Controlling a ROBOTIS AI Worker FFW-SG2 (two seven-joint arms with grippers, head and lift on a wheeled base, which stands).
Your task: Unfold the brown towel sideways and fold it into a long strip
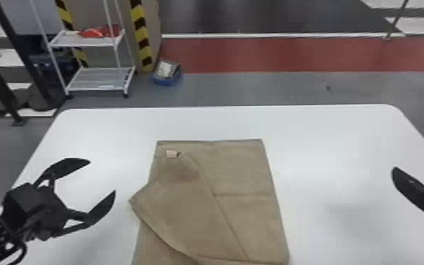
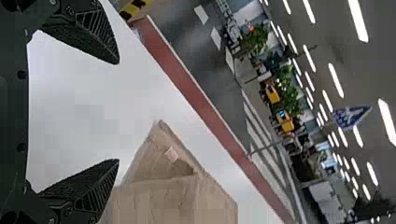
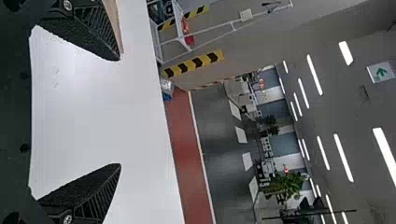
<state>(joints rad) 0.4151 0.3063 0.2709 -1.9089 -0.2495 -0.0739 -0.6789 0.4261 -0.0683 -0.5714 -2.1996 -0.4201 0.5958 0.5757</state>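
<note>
The brown towel (image 1: 243,169) lies folded on the white table, with a loose flap slanting across it and one corner poking out to the left. A small pale tag sits near its back left corner. My left gripper (image 1: 103,176) is open left of the towel, above the table, touching nothing. In the left wrist view, my left gripper (image 2: 116,112) has the towel (image 2: 173,196) beyond one finger. At the right edge of the head view is my right gripper (image 1: 412,171), well clear of the towel. My right gripper (image 3: 120,112) stands open and holds nothing in the right wrist view.
The white table (image 1: 334,130) extends around the towel on both sides and behind it. Past its far edge stand a white shelf rack (image 1: 98,79) and a blue bin (image 1: 166,73) on the floor. Black posts rise at the far left.
</note>
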